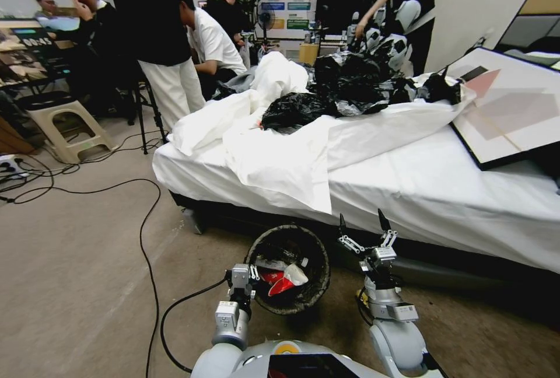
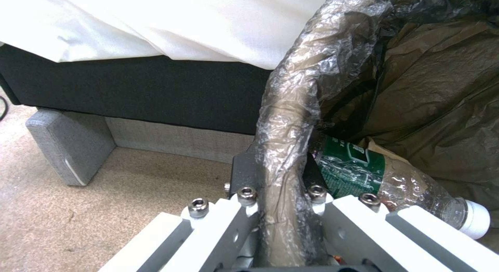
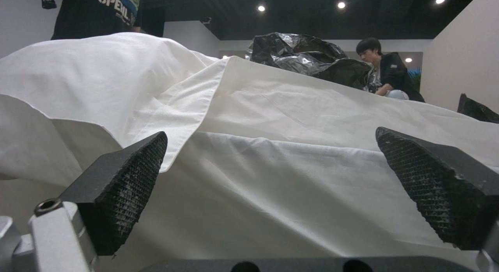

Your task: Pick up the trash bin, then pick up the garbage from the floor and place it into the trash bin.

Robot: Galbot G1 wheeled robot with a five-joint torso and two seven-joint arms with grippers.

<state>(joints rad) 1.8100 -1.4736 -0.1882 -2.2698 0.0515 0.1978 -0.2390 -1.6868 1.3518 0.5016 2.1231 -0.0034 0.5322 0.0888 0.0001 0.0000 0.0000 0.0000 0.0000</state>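
Trash bin, dark-lined, seemingly holds red-white wrappers.

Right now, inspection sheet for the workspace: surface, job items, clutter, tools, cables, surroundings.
Surface: beige carpet floor; a yellow piece of litter on it, right of the bin.
Job's things: trash bin, bag-lined, beside the bed's base. Inside: a plastic bottle with green label and white cap, and red-and-white wrappers.
Clutter: black plastic bags and rumpled white sheets on the bed; framed picture on its right side.
Tools: left tool shut on the bin's bagged rim; right tool open, empty, pointing at the bed beside the bin.
Cables: black cable running across the floor left of the bin.
Surroundings: people and a stool beyond the bed.
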